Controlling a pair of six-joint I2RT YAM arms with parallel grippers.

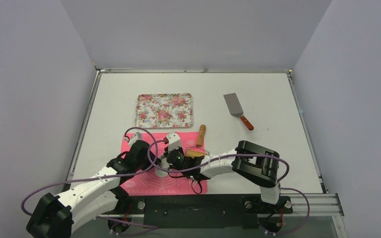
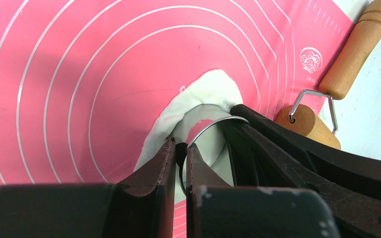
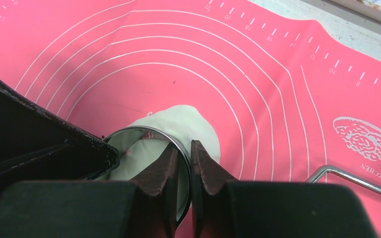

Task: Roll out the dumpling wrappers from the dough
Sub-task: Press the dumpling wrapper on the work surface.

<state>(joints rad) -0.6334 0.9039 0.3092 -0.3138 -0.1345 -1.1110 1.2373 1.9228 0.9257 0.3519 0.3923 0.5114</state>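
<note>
Top view: the two arms meet over the middle of the pink mat (image 1: 154,187). The cutter and dough are covered by the wrists, so the cut cannot be judged from here.

Left wrist view: the left gripper (image 2: 180,148) is closed almost fully, with the thin wall of the ring cutter (image 2: 209,125) pinched between its fingers. The ring stands on the dough sheet (image 2: 206,87), which lies on the mat's inner circles. A rolling pin (image 2: 349,59) lies at the mat's edge. The near half of the ring is hidden behind the fingers.

Right wrist view: the right gripper (image 3: 183,151) is likewise nipped shut on the opposite wall. The dumpling wrapper (image 3: 131,161) is taken to be the dough inside the ring, and its outline is masked by the wall. Whether the rim has reached the mat cannot be told.

The ring should be pressed level by both sides at once, twisted slightly, then lifted straight. It should be kept wholly within the sheet, whose edge looks close.
</note>
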